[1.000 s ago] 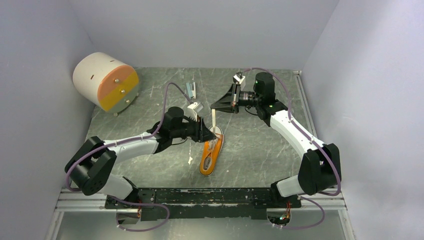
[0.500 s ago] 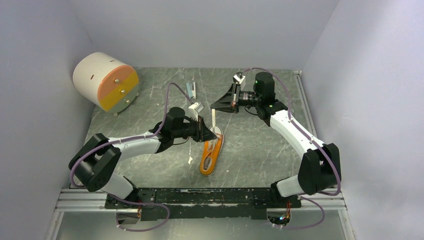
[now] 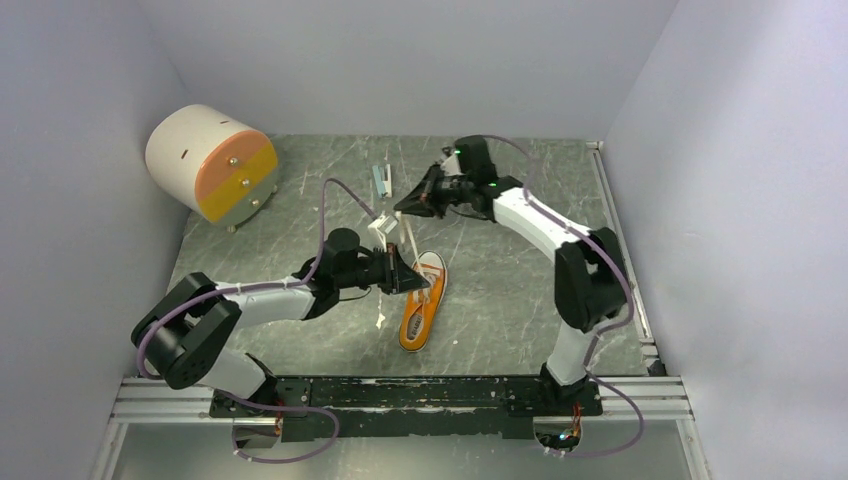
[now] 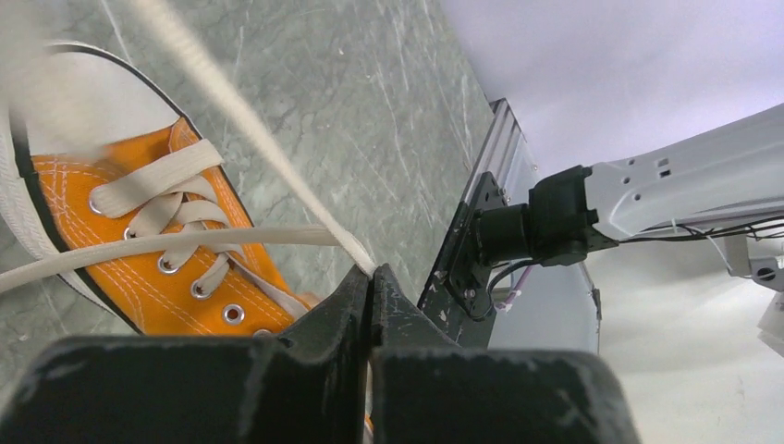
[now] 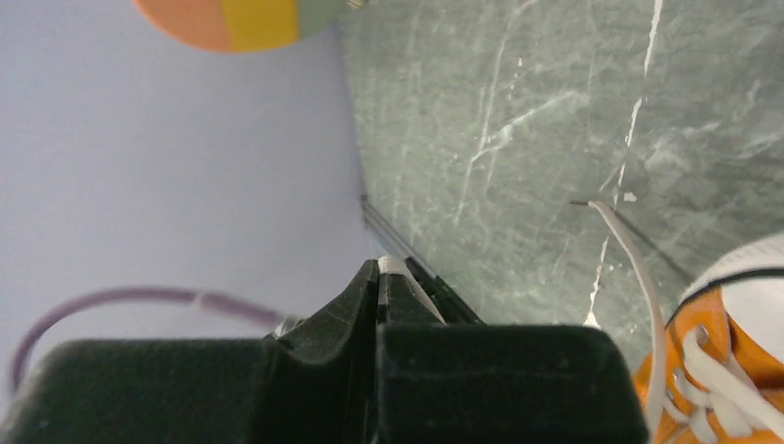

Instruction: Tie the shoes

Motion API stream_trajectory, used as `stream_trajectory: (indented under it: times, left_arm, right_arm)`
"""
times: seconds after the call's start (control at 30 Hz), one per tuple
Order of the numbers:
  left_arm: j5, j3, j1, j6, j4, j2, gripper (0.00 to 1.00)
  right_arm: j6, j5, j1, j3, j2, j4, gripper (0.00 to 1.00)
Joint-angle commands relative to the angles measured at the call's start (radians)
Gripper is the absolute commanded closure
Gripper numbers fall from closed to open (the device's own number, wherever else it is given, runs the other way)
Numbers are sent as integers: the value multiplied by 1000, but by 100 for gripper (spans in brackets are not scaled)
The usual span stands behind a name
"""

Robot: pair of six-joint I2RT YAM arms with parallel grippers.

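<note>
Sneaker laces run taut to left hand alongside, right hand beyond.

Sneaker cropped at frame corner, near lace a blur.

The right gripper, at 6 o'clock, is pinched together on a white lace. The orange sneaker sits at 4 o'clock, and a second lace rises from it over the marbled table. An orange-yellow drum face shows at 11 o'clock.
</note>
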State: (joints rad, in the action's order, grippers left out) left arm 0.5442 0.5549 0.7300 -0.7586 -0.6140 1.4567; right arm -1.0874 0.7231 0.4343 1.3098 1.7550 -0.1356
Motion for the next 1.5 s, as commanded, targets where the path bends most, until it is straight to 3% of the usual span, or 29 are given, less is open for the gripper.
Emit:
stream_trajectory:
  times: [0.0, 0.1, 0.13, 0.23, 0.33, 0.43, 0.6, 0.8, 0.9, 1.0, 1.13, 1.27, 1.47]
  left_arm:
    - [22, -22, 5, -27, -102, -25, 95]
    - [26, -20, 4, -23, -107, -30, 95]
    - [28, -20, 5, -22, -110, -31, 95]
    - [24, -24, 3, -25, -129, -39, 95]
    - [27, -37, -1, -36, -150, -36, 95]
    - [26, -56, -8, -46, -164, -42, 95]
    - [27, -79, -23, -67, -190, -56, 95]
    - [48, -90, -52, -95, -222, -56, 95]
    - [65, -95, -67, -114, -244, -46, 95]
    - [76, -99, -73, -134, -262, -37, 95]
    - [87, -102, -80, -150, -281, -26, 95]
    - [93, -109, -81, -167, -311, -12, 95]
    - [103, -108, -86, -185, -335, -2, 95]
  right_arm:
    - [154, -207, 126, 207, 134, -307, 97]
    - [319, -254, 215, 349, 235, -509, 89]
    - [368, -243, 234, 366, 259, -554, 82]
    - [520, -121, 240, 410, 315, -695, 67]
    - [588, -124, 222, 403, 239, -685, 40]
    - [630, -62, 147, 345, 181, -700, 34]
    - [661, 3, 17, 140, 58, -605, 30]
    - [714, 98, -82, -69, -21, -428, 33]
    - [834, 6, -86, -159, -132, -280, 35]
    - [862, 21, -87, -288, -247, -54, 37]
    - [942, -70, -80, -373, -320, 30, 38]
    - [1017, 10, -80, -489, -342, 152, 46]
    - [1022, 100, -66, -581, -337, 242, 48]
